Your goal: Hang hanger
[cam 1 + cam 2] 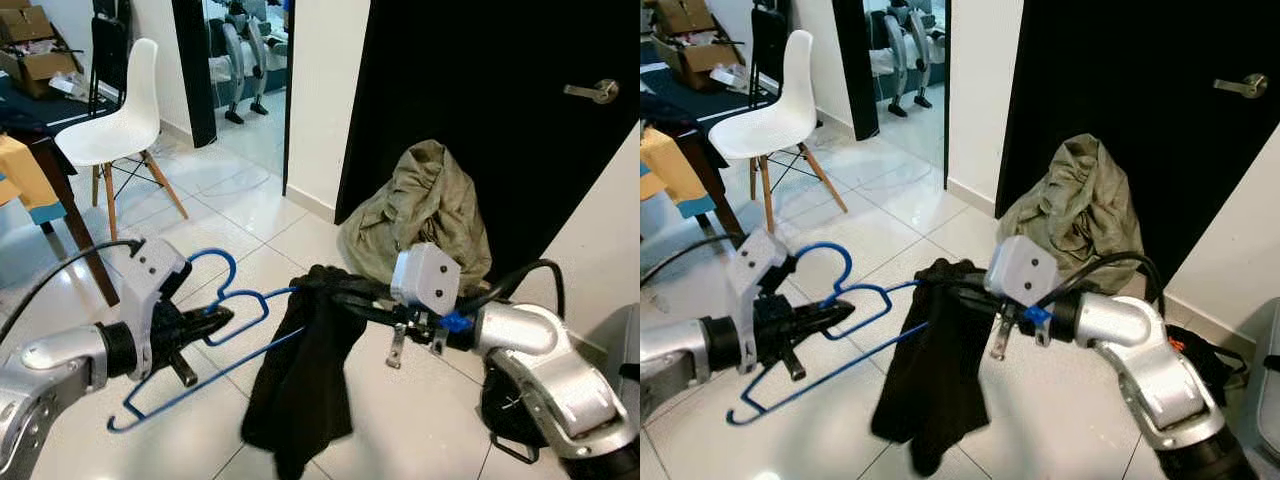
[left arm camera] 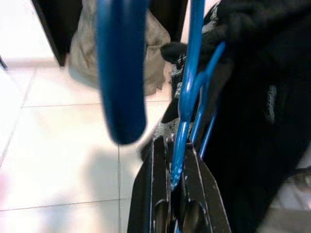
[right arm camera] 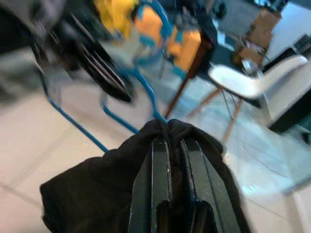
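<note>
A: What is nearest the robot?

B: The left end effector (image 1: 205,322), held low above the white tiled floor (image 1: 420,420). Its two black fingers are clamped on the wire of the blue hanger (image 1: 215,345); the left wrist view shows the blue wire pinched between them.

A: How does the hanger lie from there?

B: Its hook curls up just past the fingertips, beside the arm's white camera housing. Its long lower bar slants down toward the robot's left, ending in a small upturned tip near the floor. The other shoulder runs across to the right end effector (image 1: 318,283).

A: And that one?

B: It is closed too, gripping the black garment (image 1: 300,385) at its top, right where the hanger's shoulder goes into the cloth. The garment hangs limp below the fingers and stays off the floor as far as I can tell.

A: Farther out?

B: A heap of olive cloth (image 1: 425,210) lies on the floor against the black door (image 1: 500,120). On the robot's left stand a white chair (image 1: 120,125) with wooden legs and a dark table (image 1: 45,160).
</note>
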`<state>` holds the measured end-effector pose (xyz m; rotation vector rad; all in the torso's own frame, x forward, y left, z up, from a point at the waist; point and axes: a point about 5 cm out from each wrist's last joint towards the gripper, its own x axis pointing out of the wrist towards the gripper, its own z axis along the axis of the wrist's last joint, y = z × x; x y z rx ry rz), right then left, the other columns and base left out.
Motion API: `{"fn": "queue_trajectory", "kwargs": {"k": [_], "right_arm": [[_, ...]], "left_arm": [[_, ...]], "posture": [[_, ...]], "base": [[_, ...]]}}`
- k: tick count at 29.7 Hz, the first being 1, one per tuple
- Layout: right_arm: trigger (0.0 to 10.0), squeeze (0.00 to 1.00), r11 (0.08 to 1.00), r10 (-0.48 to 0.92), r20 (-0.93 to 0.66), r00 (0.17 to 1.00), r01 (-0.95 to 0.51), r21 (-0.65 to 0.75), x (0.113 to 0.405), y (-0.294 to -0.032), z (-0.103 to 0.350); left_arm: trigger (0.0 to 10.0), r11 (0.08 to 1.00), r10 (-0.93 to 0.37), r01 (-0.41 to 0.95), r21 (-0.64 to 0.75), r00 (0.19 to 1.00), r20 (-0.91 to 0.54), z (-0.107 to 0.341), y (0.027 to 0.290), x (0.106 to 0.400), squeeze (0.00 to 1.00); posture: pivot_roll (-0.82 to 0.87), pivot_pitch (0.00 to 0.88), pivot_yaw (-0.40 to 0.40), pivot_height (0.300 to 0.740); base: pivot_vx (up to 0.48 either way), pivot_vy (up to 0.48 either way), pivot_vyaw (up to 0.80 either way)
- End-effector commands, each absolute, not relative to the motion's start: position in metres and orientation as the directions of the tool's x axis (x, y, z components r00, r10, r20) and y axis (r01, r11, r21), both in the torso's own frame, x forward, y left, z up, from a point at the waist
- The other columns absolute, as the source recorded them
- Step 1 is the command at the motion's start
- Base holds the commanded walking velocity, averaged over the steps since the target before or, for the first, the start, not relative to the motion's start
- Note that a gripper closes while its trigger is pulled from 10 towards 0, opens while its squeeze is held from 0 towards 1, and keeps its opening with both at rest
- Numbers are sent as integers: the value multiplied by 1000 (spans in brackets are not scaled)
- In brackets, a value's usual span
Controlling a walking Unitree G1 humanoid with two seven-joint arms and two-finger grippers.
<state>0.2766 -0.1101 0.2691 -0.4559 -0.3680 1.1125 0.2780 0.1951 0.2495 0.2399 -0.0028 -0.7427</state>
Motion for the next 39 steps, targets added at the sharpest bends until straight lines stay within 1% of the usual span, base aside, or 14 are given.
{"fn": "queue_trajectory", "kwargs": {"k": [1,5,13,15,16,17,18,20,22,35,36,37,38,39], "right_arm": [[10000,0,374,925,150,348,-773,-513,269,-102,288],[10000,0,543,835,381,398,-707,-453,279,-99,329],[10000,0,623,775,492,398,-615,-484,282,-95,358],[10000,0,563,822,436,366,-632,-532,278,-92,354],[10000,0,477,878,350,327,-661,-579,272,-88,345],[10000,0,477,878,350,327,-661,-579,272,-88,345],[10000,0,377,926,232,299,-689,-619,265,-87,327],[10000,0,377,926,232,299,-689,-619,265,-87,327],[10000,0,251,957,55,284,-718,-649,259,-85,293],[10000,0,170,950,-47,309,-638,-751,256,-68,249],[10000,98,167,949,-48,310,-628,-760,255,-67,247],[10000,98,167,949,-48,310,-628,-760,255,-67,247],[10000,1000,214,946,-12,324,-653,-726,259,-68,251],[10000,1000,254,943,19,334,-679,-689,262,-70,255]], "left_arm": [[10000,722,-658,656,220,750,-74,245,190,281,0],[10000,697,-691,689,198,720,-72,241,177,279,0],[10000,682,-715,713,163,697,-59,236,165,280,0],[10000,682,-714,712,165,698,-57,236,165,280,0],[10000,687,-710,706,169,703,-51,238,166,281,0],[10000,687,-710,706,169,703,-51,238,166,281,0],[10000,693,-704,700,172,708,-47,239,168,281,0],[10000,693,-704,700,172,708,-47,239,168,281,0],[10000,701,-696,691,176,717,-42,240,171,281,0],[10000,715,-683,677,173,729,-32,239,170,283,0],[10000,715,-683,677,173,730,-32,239,170,283,0],[10000,715,-683,677,173,730,-32,239,170,283,0],[10000,716,-681,675,175,731,-33,239,170,283,0],[10000,717,-680,675,175,732,-33,239,171,283,0]], "posture": [[-9,203,-48,740],[-15,199,-44,740],[-19,192,-47,740],[-17,191,-50,740],[-15,192,-50,740],[-15,192,-50,740],[-15,193,-52,740],[-15,193,-52,740],[-19,192,-51,740],[-14,192,-50,740],[-14,192,-50,740],[-14,192,-50,740],[-11,195,-50,740],[-12,196,-50,740]], "base": [[0,0,0],[0,0,0],[0,0,0],[0,0,0],[0,0,0],[0,0,0],[0,0,0],[0,0,0],[0,0,0],[0,0,0],[0,0,0],[0,0,0],[0,0,0],[0,0,0]]}}
